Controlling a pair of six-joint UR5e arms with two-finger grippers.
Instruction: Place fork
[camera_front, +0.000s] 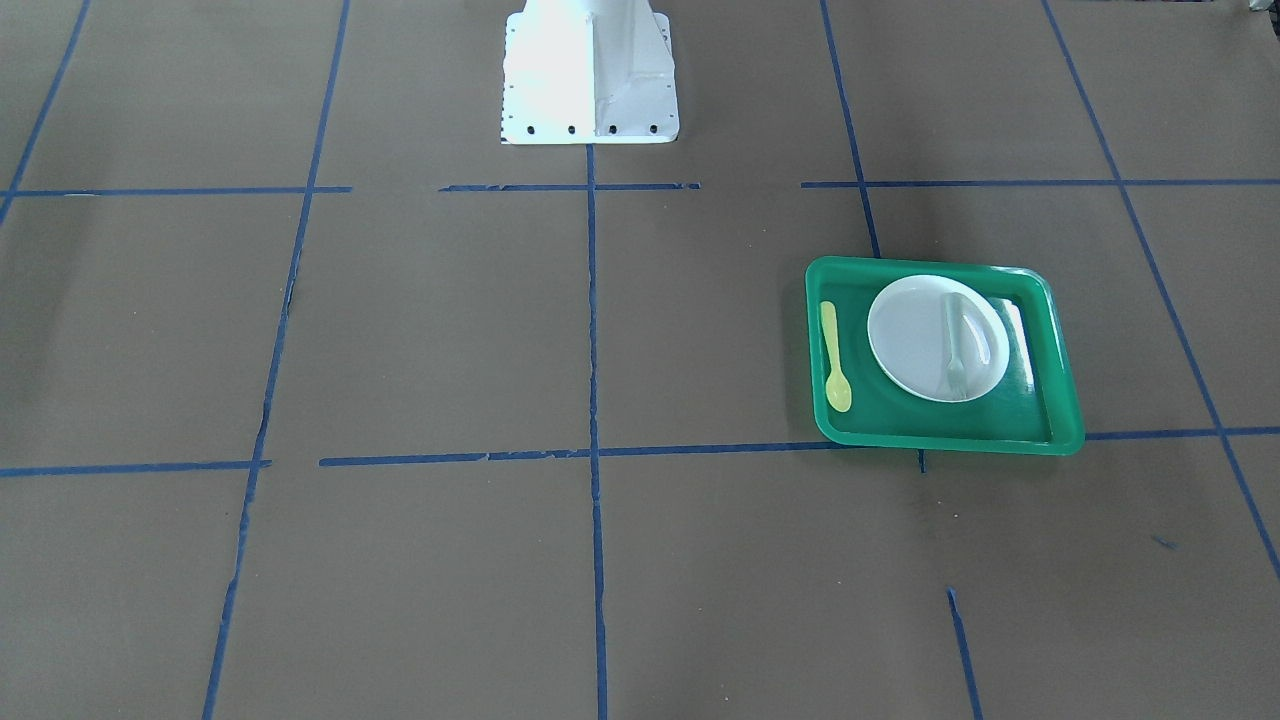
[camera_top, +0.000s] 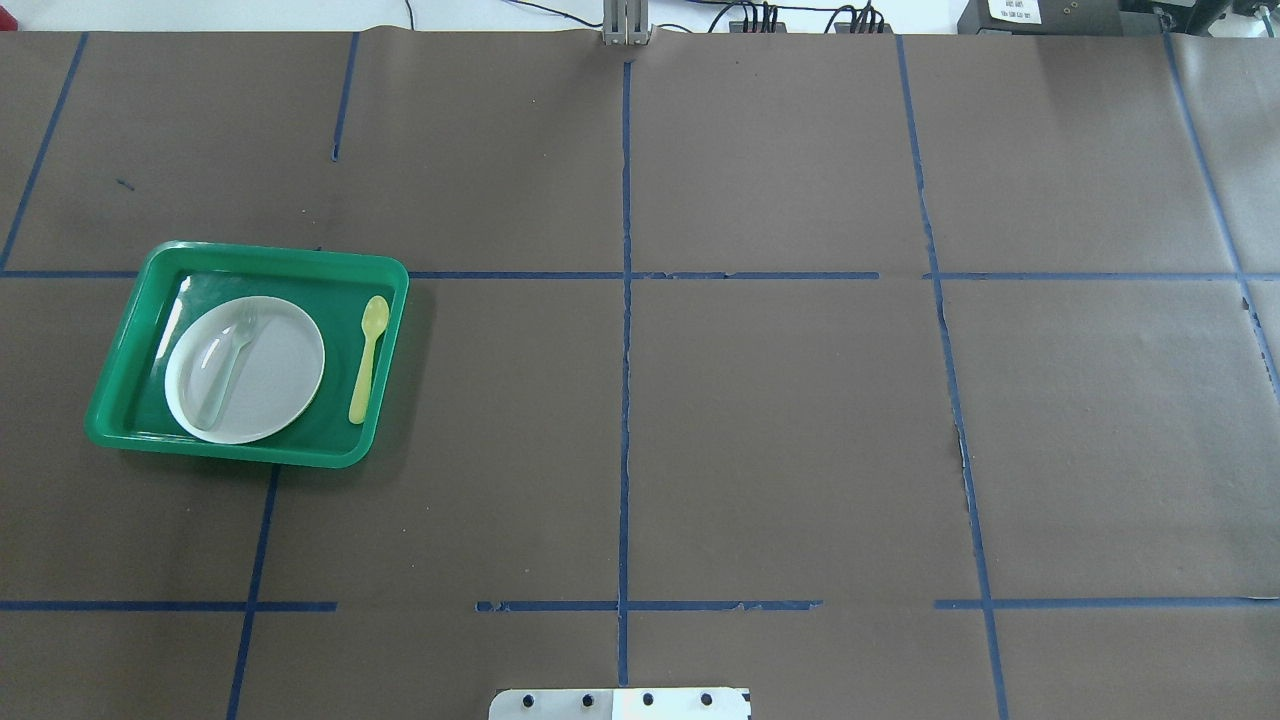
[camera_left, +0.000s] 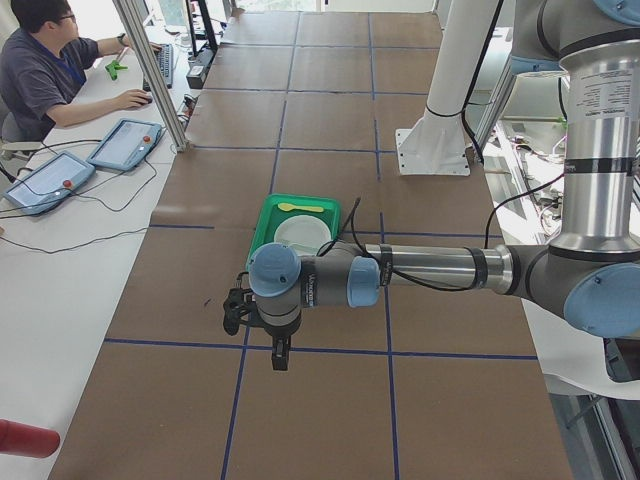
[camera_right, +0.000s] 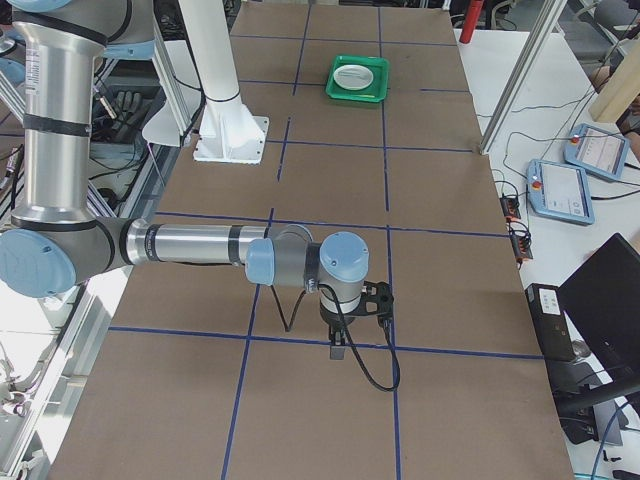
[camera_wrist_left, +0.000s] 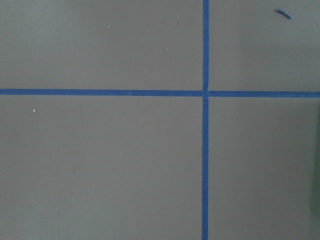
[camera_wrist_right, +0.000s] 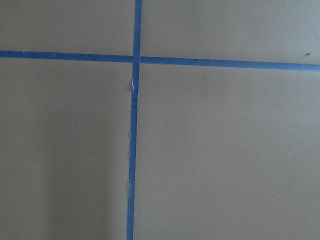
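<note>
The pale fork (camera_front: 955, 345) lies on the white plate (camera_front: 915, 345) inside the green tray (camera_front: 945, 438). In the overhead view the fork (camera_top: 228, 362) lies on the left part of the plate (camera_top: 275, 375), tines pointing away from the robot. My left gripper (camera_left: 279, 356) hangs over bare table, well short of the tray (camera_left: 262, 222). My right gripper (camera_right: 337, 349) hangs over bare table at the far end from the tray (camera_right: 358, 95). Both show only in side views, so I cannot tell whether they are open or shut. Neither touches the fork.
A yellow spoon (camera_front: 833, 360) lies in the tray beside the plate, also seen from overhead (camera_top: 367, 358). The white arm base (camera_front: 590, 75) stands at the table's robot side. Brown paper with blue tape lines (camera_wrist_left: 205, 125) covers the table. An operator (camera_left: 50, 70) sits at a side desk.
</note>
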